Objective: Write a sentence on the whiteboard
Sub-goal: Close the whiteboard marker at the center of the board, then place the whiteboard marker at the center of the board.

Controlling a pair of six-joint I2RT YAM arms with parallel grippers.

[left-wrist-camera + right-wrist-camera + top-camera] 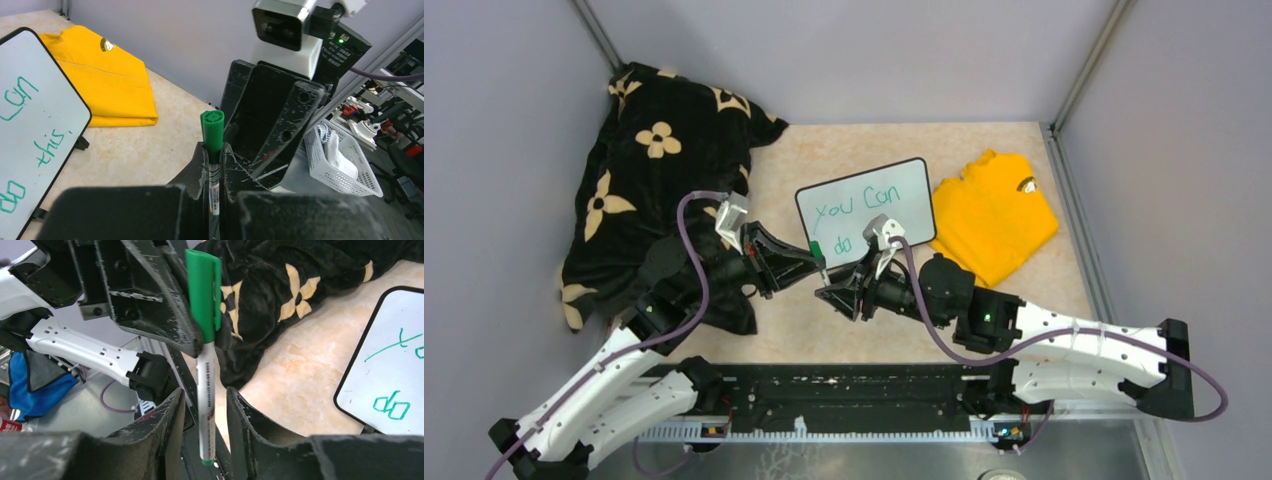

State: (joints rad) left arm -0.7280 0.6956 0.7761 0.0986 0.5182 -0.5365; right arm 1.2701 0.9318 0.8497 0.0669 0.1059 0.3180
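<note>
Glossy black-framed rectangular whiteboard (874,182) on mottled beige stone-look worktop (1034,290); plush black flower-patterned cloth (654,170) at far-left corner; matt yellow folded shirt (992,215).

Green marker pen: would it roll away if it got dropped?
Probably a little: the white-barrelled green marker pen looks round and smooth. The clip on its green cap would likely stop it soon. It looks stiff and light.

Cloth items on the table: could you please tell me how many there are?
2. A black flower-patterned blanket lies bunched at the far left; a folded yellow shirt lies just right of the whiteboard. Others could be hidden beneath the blanket.
</note>
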